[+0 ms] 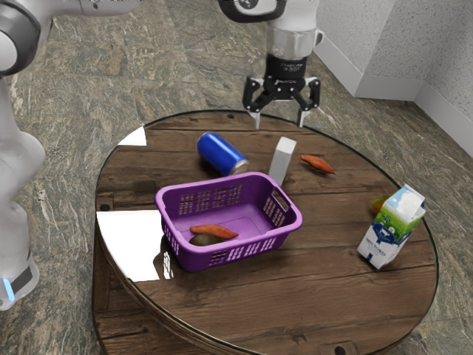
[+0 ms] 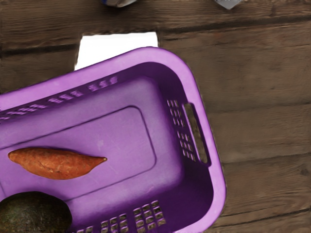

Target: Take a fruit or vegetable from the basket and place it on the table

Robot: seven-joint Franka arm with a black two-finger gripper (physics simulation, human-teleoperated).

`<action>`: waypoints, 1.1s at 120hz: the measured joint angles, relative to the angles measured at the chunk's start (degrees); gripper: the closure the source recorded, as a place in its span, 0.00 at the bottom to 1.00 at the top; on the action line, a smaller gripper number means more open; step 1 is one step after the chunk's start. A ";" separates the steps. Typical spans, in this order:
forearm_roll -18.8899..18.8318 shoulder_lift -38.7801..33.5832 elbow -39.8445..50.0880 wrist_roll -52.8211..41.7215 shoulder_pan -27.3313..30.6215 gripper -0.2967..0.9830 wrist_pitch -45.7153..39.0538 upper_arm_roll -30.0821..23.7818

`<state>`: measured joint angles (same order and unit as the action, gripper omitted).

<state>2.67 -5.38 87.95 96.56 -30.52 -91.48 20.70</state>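
1. Basket (image 1: 194, 256) of shiny purple plastic sits on the round table (image 1: 325, 296). It has round corners, a fat smooth rim, rows of little holes in its sides, and a long slot at one end.
2. Inside the basket is a sweet potato (image 2: 53, 164). It is orange, fat in the middle and pointy at the ends, with marks on its skin.
3. Right beside it, also in the basket, is an avocado (image 2: 34, 213). It is dark, round and a bit rough.
4. The gripper (image 1: 278, 120) is black, with pale tips. In the exterior view it is up past the far side of the basket. Its two fingers are wide apart, with nothing between them.
5. The table under the basket is brown wood, with stripy planks and dark lines.
6. Near the basket's far side lies a shiny blue can (image 1: 220, 153), round like a tube. Just beside that same side, a plain white block (image 1: 282, 160) stands up tall.
7. A skinny orange veggie (image 1: 318, 164) lies apart from the basket, toward the exterior view's right. A milk carton (image 1: 392, 227), green, white and blue with flat sides, is well apart from the basket that way too.
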 joint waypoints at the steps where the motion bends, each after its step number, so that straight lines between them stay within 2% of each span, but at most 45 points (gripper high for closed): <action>1: -0.07 0.02 -0.01 0.59 -0.03 0.23 -0.02 -0.06; 36: -1.02 -0.04 -0.06 16.49 0.38 0.23 -0.33 -1.03; 50: -0.90 -2.50 -0.05 15.39 0.27 0.23 -0.06 -2.02; 62: -0.34 -2.38 -0.04 5.02 -1.51 0.23 0.05 -2.40; 97: 0.51 -2.48 0.56 -35.37 -3.05 0.23 0.59 -2.61; 110: 0.52 -7.09 7.86 -49.47 -4.10 0.23 0.89 -2.65; 119: 0.33 -11.68 13.72 -58.57 -4.12 0.23 1.00 -5.56; 132: 0.41 -13.32 18.45 -69.90 -4.11 0.23 0.96 -7.72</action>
<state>3.09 -18.70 106.40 26.66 -34.64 -90.52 12.98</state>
